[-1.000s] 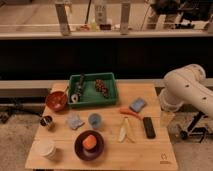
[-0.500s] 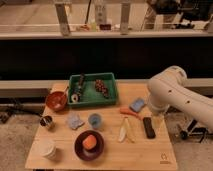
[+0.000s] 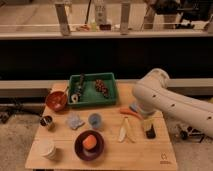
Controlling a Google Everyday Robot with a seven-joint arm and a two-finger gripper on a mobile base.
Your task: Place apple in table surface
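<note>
Light tan table surface (image 3: 145, 159) filled the near part of the scene, with a small dark logo (image 3: 164, 159) at its near right corner. At the near left stood a white cup (image 3: 47, 148). Just right of it sat a dark maroon plate (image 3: 80, 152), and the apple (image 3: 90, 141) rested in the middle of that plate, not on the bare wood. Further back lay a pale yellowish strip (image 3: 124, 131), a black bar-shaped object (image 3: 150, 133), a blue cup (image 3: 94, 120), a grey-blue cloth (image 3: 75, 121) and a small dark can (image 3: 47, 122). Behind these lay a thin orange-red piece (image 3: 131, 113). A thick white arm (image 3: 162, 97) reached in from the right over that side of the table. The gripper was at its end, above the orange-red piece, but whether it was spread or closed could not be told. At the far edge stood a reddish-brown bowl (image 3: 56, 100) and a green tray (image 3: 93, 104). Beyond ran a dark wall and a railing (image 3: 62, 20).
</note>
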